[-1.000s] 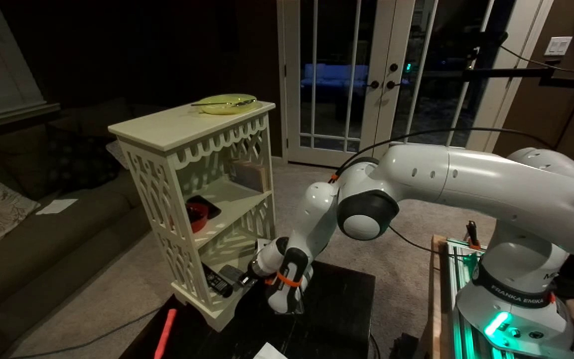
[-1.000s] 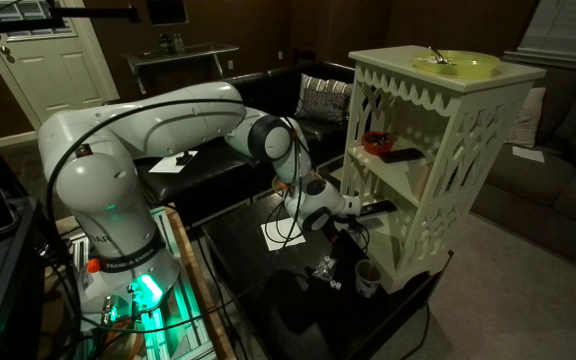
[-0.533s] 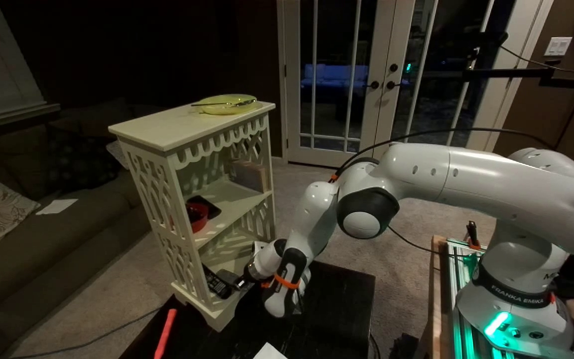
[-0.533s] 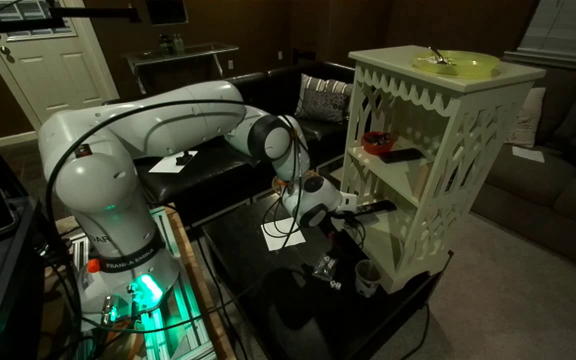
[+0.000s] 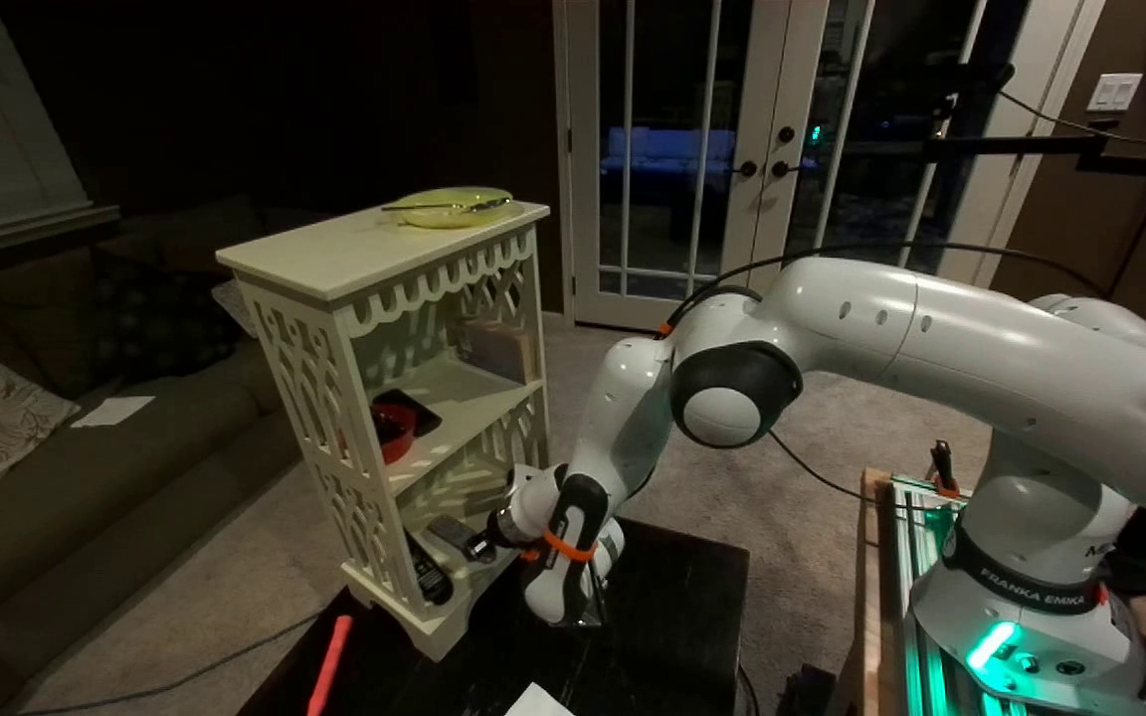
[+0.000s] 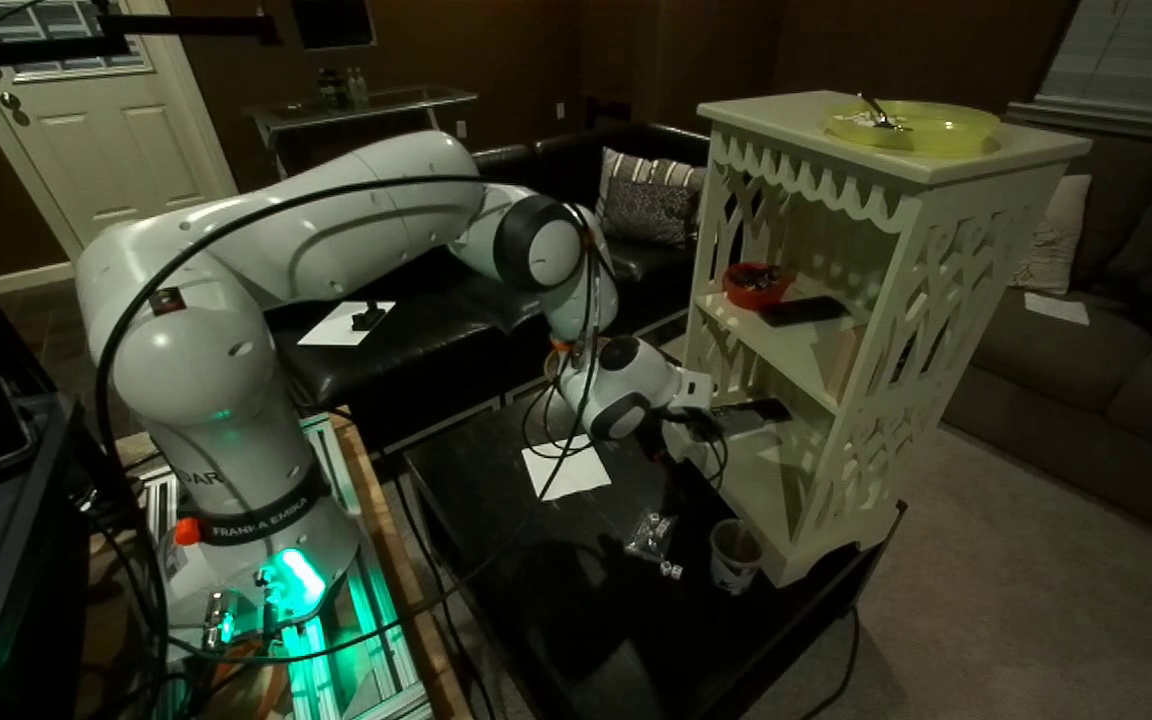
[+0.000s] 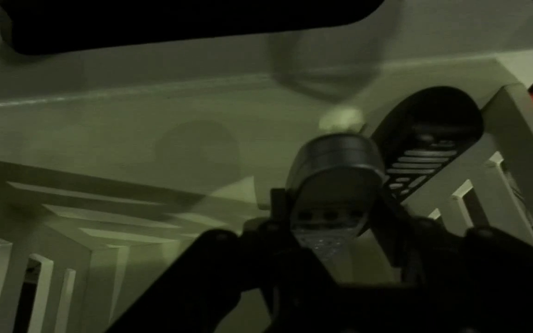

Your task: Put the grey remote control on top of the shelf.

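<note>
The cream-white shelf (image 5: 285, 254) stands on the dark table, with lattice sides and two inner tiers; it also shows in an exterior view (image 6: 771, 115). My gripper (image 5: 483, 545) is at the shelf's lower opening. In the wrist view the gripper (image 7: 332, 203) has its fingers closed on both sides of the grey remote control (image 7: 336, 162). The remote (image 5: 454, 534) appears held slightly above the lower tier and points into the shelf. In an exterior view my gripper (image 6: 704, 425) and the remote partly blend together.
A black remote (image 5: 431, 577) lies beside the grey one, near the lattice side. A red bowl (image 6: 756, 287) and a flat black object (image 6: 804, 311) sit on the middle tier. A yellow-green plate (image 6: 951, 135) with a utensil is on top. A cup (image 6: 736, 560) stands on the table.
My gripper first moved slightly further in over the lower tier, then rose. The grey remote has come up with it, and the arm's elbow is higher. The black remote shows more fully.
</note>
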`<state>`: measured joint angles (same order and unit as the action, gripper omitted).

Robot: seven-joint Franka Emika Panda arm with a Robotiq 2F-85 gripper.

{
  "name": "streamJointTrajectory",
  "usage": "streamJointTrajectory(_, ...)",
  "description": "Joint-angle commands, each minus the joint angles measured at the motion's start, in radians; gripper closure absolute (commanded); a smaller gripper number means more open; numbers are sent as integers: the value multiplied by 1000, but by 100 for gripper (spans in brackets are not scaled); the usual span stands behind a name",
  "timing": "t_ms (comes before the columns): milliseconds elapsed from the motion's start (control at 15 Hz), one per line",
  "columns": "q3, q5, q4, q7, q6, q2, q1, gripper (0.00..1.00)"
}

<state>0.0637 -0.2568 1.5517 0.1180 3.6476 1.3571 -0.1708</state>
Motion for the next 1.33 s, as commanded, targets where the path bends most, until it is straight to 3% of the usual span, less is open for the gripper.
streamJointTrajectory(0,0,-63,194,-29,27,-120,-26,77)
streamJointTrajectory(533,-111,-10,577,3,60,-359,7,77)
streamJointTrajectory(867,-203,38,829,28,19,-549,57,77)
streamJointTrajectory(1267,-210,-24,1121,63,88,-839,17,77)
